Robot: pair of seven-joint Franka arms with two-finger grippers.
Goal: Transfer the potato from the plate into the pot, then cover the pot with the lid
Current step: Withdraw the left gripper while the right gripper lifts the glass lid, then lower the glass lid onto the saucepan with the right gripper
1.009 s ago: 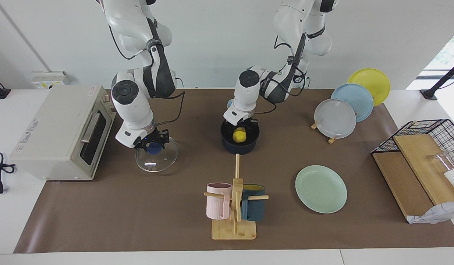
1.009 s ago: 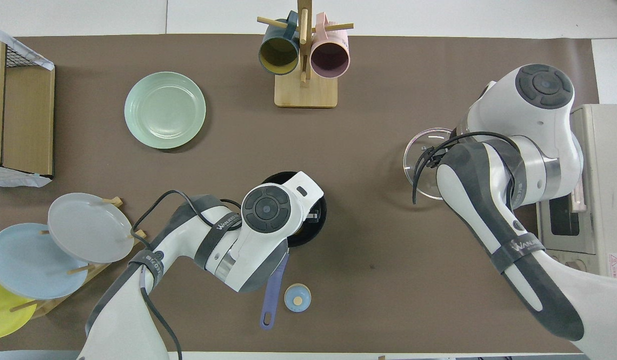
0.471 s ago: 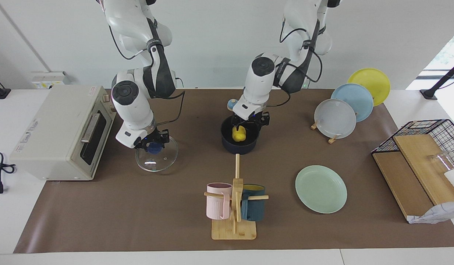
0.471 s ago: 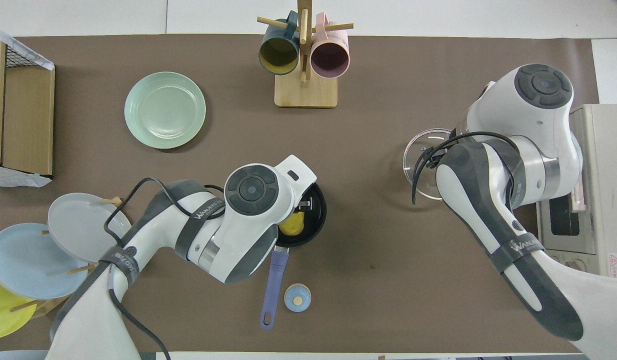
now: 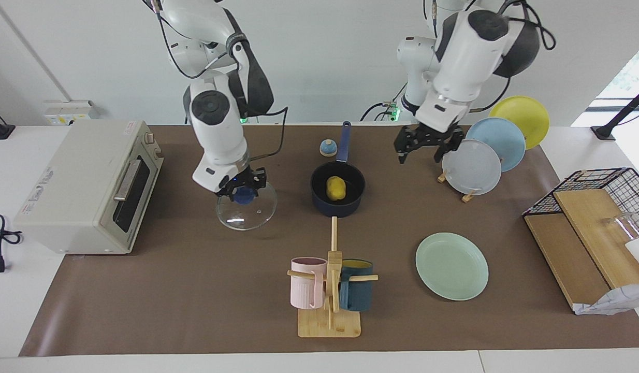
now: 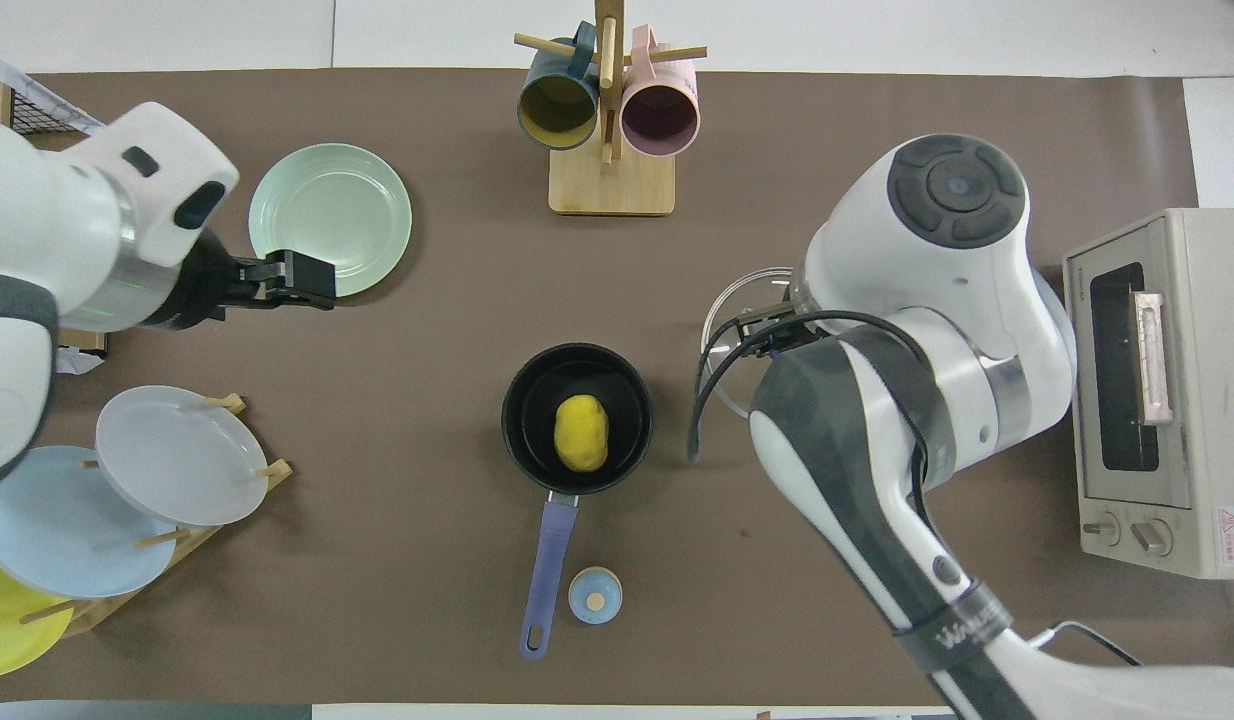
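The yellow potato (image 5: 336,188) (image 6: 581,432) lies inside the dark navy pot (image 5: 338,207) (image 6: 525,400), whose blue handle points toward the robots. The mint-green plate (image 5: 451,265) (image 6: 329,220) lies bare, farther from the robots, toward the left arm's end. My left gripper (image 5: 424,149) (image 6: 299,280) hangs open and empty, high over the mat between the pot and the rack of upright plates. My right gripper (image 5: 243,190) is shut on the blue knob of the glass lid (image 5: 246,210) (image 6: 722,325). The lid hangs about level, well above the mat beside the pot; in the overhead view the arm hides most of it.
A toaster oven (image 5: 86,186) (image 6: 1157,390) stands at the right arm's end. A mug rack (image 5: 330,290) (image 6: 609,130) stands farther out than the pot. A small blue-topped dome (image 5: 328,147) (image 6: 595,594) sits beside the pot's handle. Upright plates (image 5: 485,155) and a wire basket (image 5: 604,191) are at the left arm's end.
My left gripper opened, left the potato in the pot, rose and swung toward the plate rack. My right gripper carried the lid from beside the oven toward the pot.
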